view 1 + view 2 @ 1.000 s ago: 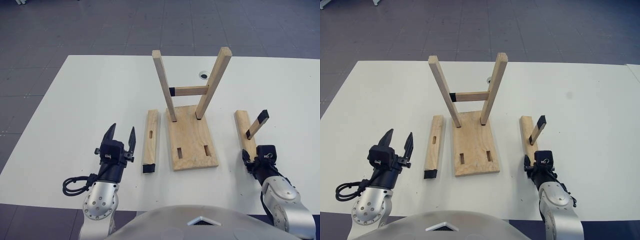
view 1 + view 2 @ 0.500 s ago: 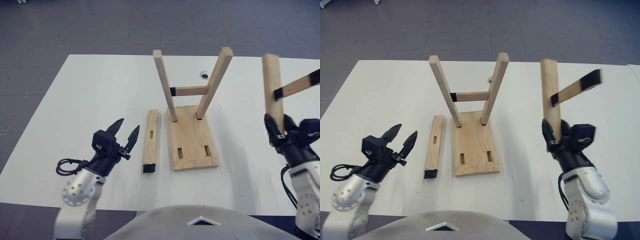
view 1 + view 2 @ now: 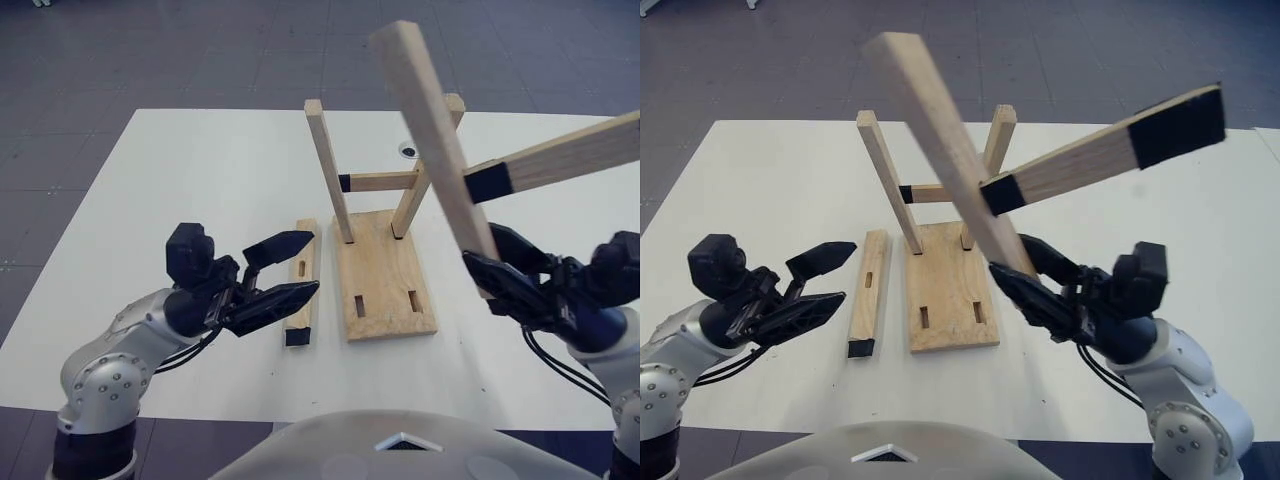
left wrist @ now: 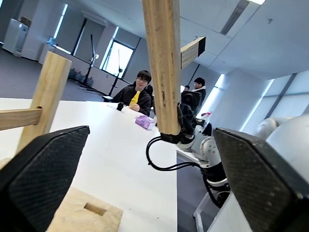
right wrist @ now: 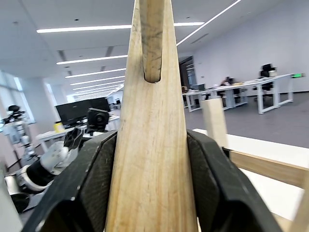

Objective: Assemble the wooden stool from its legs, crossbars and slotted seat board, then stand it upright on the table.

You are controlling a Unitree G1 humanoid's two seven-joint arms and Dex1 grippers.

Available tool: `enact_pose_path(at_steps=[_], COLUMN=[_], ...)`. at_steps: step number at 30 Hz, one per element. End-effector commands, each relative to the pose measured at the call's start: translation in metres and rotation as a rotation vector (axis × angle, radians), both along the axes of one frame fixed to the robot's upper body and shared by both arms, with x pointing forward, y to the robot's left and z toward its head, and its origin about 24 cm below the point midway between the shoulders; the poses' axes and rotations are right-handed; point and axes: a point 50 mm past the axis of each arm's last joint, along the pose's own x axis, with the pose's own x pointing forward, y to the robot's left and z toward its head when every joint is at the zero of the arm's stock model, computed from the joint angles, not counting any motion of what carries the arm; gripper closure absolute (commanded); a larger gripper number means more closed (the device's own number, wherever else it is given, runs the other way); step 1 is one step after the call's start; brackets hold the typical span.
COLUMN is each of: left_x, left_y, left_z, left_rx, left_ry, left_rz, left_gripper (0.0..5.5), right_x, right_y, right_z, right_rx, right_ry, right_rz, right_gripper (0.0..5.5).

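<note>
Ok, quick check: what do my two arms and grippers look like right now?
The left arm and right arm have rounded silver-grey shells with small holes at the joints. The left gripper and right gripper are matte black, each with two long tapered fingers with textured pads. Black cables loop behind both wrists.

Head stereo overlooks table [image 3: 180, 180] — wrists close.

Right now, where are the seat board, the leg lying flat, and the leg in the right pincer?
seat board [image 3: 385, 275], left eye view, bare middle of the board.
leg lying flat [image 3: 865, 315], right eye view, its lower half.
held leg [image 3: 430, 120], left eye view, mid shaft.
</note>
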Motion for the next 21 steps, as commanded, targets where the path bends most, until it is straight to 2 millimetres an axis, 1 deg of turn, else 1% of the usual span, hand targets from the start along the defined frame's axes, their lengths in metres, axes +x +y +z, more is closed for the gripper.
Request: enact_pose_path(at_steps=[1, 5, 9, 13, 17, 20, 21], left_x=[0.008, 0.008, 0.008, 0.009, 0.004, -0.004, -0.006], left_y=[-0.013, -0.022, -0.026, -0.032, -0.041, -0.050, -0.052], left_z=[0.004, 0.002, 0.001, 0.004, 0.008, 0.003, 0.002], left_rx=[-0.080, -0.095, -0.096, -0.107, -0.101, -0.057, -0.050], left_ry=[0.060, 0.081, 0.076, 0.024, -0.094, -0.149, -0.165], left_rz=[-0.086, -0.137, -0.141, -0.107, -0.055, -0.098, -0.106], left_gripper=[0.67, 0.67, 0.67, 0.67, 0.67, 0.67, 0.80], right_x=[0.004, 0.006, 0.004, 0.001, 0.000, 0.000, 0.001], right_y=[0.015, 0.027, 0.036, 0.044, 0.052, 0.056, 0.057], right_z=[-0.001, -0.003, -0.006, -0.007, -0.010, -0.011, -0.011], right_rx=[-0.036, -0.048, -0.086, -0.073, -0.059, -0.041, -0.035], right_ry=[-0.043, -0.058, -0.073, -0.067, -0.044, -0.032, -0.031], right_rz=[0.081, 0.122, 0.146, 0.178, 0.195, 0.200, 0.202], right_gripper=[3.44, 3.44, 3.44, 3.44, 3.44, 3.44, 3.44])
